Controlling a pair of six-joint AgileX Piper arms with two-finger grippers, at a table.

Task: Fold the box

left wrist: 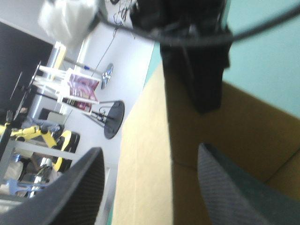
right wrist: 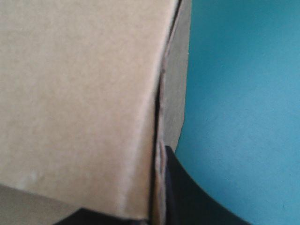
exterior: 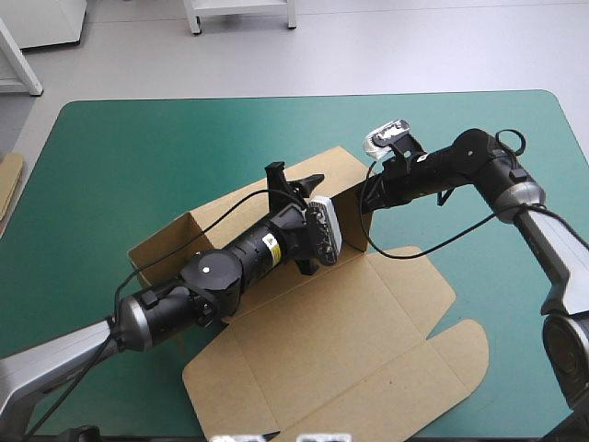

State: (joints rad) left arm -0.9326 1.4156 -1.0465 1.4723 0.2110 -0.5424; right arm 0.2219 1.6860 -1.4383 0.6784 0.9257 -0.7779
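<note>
The brown cardboard box [exterior: 368, 331] lies in the middle of the worktop [exterior: 138, 157], which has a teal-green cover. The part of the box nearest the robot is its big lid. The lid lies flat and open, with a rounded flap at its right end. Behind the lid is the tray part of the box, with its walls standing up.

The long black left arm [exterior: 212, 272] lies across the tray, from the box's near left corner toward its far wall. The left jaws are wide open. Their two black fingers [left wrist: 70, 197] stand far apart. In the left wrist view, a standing wall of the box shows edge-on between them. I cannot tell if the fingers touch it.

The black and silver right arm [exterior: 479, 161] reaches to the box's far right corner. The right jaws are nearly shut and hold the box's right wall, pinched between them. In the right wrist view, the brown board sits right against one black finger [right wrist: 187, 197], and the cover shows beside it.

Far off to the box's left, at the worktop's edge, a small bit of more brown board [exterior: 9, 180] shows.
</note>
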